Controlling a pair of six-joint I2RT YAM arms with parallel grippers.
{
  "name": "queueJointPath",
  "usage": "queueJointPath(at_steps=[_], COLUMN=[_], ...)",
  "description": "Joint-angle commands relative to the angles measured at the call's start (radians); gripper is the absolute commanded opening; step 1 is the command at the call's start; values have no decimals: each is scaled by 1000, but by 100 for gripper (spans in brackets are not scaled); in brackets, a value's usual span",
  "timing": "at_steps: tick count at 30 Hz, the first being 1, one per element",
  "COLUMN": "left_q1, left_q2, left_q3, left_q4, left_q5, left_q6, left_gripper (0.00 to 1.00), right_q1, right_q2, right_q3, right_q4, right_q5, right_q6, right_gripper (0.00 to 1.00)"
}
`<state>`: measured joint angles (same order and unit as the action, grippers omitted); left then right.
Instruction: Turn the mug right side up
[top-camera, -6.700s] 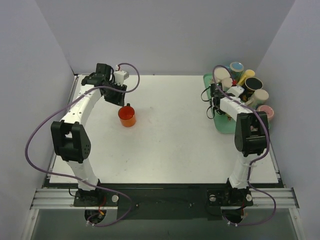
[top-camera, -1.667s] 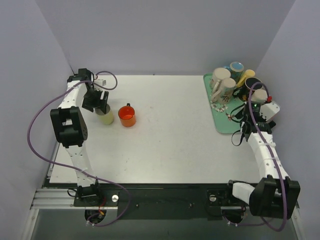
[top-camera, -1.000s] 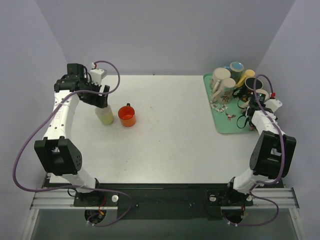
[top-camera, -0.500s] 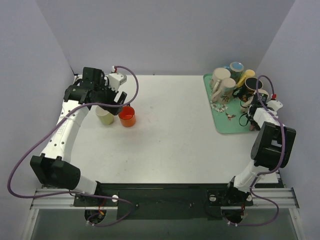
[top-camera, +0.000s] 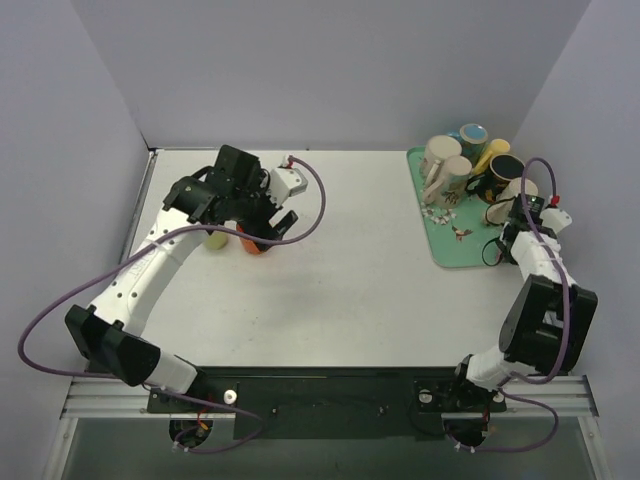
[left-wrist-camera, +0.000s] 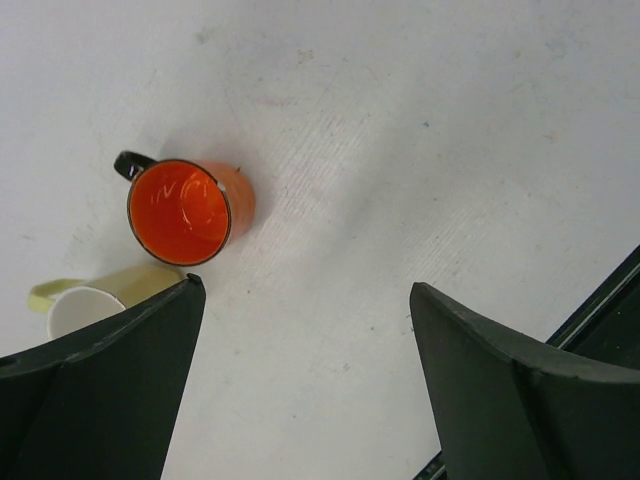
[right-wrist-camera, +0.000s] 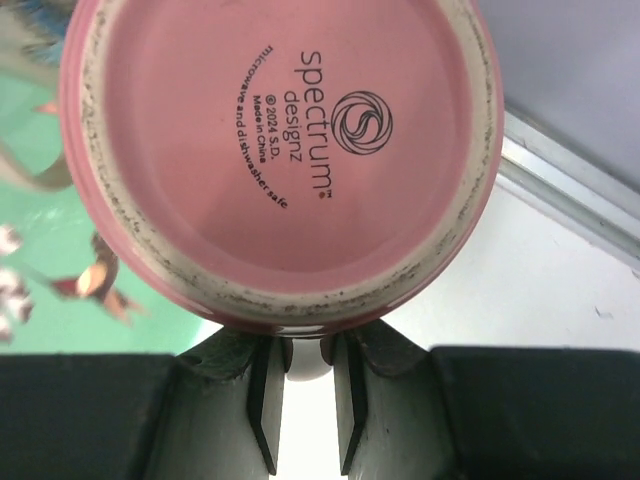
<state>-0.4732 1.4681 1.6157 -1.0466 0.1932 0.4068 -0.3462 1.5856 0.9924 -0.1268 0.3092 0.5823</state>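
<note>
Both my grippers show. My right gripper (right-wrist-camera: 303, 400) has its jaws drawn nearly together on a pale piece just under the pink mug (right-wrist-camera: 280, 150), apparently its handle. That mug sits base-up by the green tray (right-wrist-camera: 40, 270), at the table's (left-wrist-camera: 400, 150) right edge. My left gripper (left-wrist-camera: 305, 290) hangs wide open above the orange mug (left-wrist-camera: 180, 212), mouth up beside a yellow mug (left-wrist-camera: 140, 285).

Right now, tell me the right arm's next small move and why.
Probably lift a little. The pink mug sits bottom up, its printed base facing the wrist camera, and the right gripper looks closed at its edge, seemingly gripping it. Other mugs crowd the green tray, so clear them before turning.
</note>
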Motion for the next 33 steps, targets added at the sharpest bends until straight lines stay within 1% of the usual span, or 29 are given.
queueJointPath(at_steps=[1,3,4,6,7,8,9,10,11,12,13,14,15,16,17,18,19,20,22,23,24,26,29,33], left_q1=[-112,-160,-171,-197,-211,-217,-234,-281,-309,-376,-401,-444,-453,-459,-459,-459,-461,-461,-463,-463,-463,-463,-459,-459], left_q2=[-63,-101,-115,-143,-128,-121,-120,-126,-143,-155,-196,-219,-289,-323,-391,-423,-464,-494,-529,-541,-564,-589,-601,-583], left_q3=[81,64,38,36,59,85,84,55,34,-26,-61,-161,-210,-320,-379,-478,-523,-621,-725,-778,-798,-853,-916,-919], left_q4=[72,128,169,184,165,136,135,157,174,215,247,378,454,618,704,832,909,1089,1242,1290,1316,1346,1425,1467], left_q5=[-49,-48,-44,-46,-70,-98,-160,-225,-351,-404,-504,-530,-537,-502,-426,-358,-333,-272,-194,-158,-115,-84,-83,-95], left_q6=[84,136,156,220,249,277,309,393,467,630,705,866,933,1083,1143,1272,1337,1409,1481,1497,1515,1560,1586,1589], left_gripper=[96,97,97,97,97,97,97,97,97,97,97,97,97,97,97,97,97,97,97,97,97,97,97,97], right_q1=[19,51,68,136,171,190,216,231,268,286,327,340,408,441,491,521,567,617,694,714,754,806,874,966], right_q2=[-278,-353,-375,-464,-482,-527,-545,-577,-593,-608,-621,-636,-639,-645,-644,-641,-638,-633,-636,-638,-647,-664,-668,-641], right_q3=[-31,-41,-31,-9,-6,-5,-6,-3,-1,6,11,18,25,35,40,52,67,74,91,95,95,97,98,129], right_q4=[-2,-13,-37,-89,-100,-111,-108,-97,-91,-74,-54,-44,-19,-7,19,35,50,62,91,116,118,164,205,225], right_q5=[-44,-111,-126,-127,-136,-184,-217,-287,-301,-370,-393,-428,-436,-455,-466,-502,-539,-551,-578,-590,-594,-596,-590,-582], right_q6=[34,51,50,33,28,33,50,59,83,99,123,137,158,168,184,194,214,223,244,257,270,284,303,304], right_gripper=[0,0,0,0,0,0,0,0,0,0,0,0,0,0,0,0,0,0,0,0,0,0,0,0])
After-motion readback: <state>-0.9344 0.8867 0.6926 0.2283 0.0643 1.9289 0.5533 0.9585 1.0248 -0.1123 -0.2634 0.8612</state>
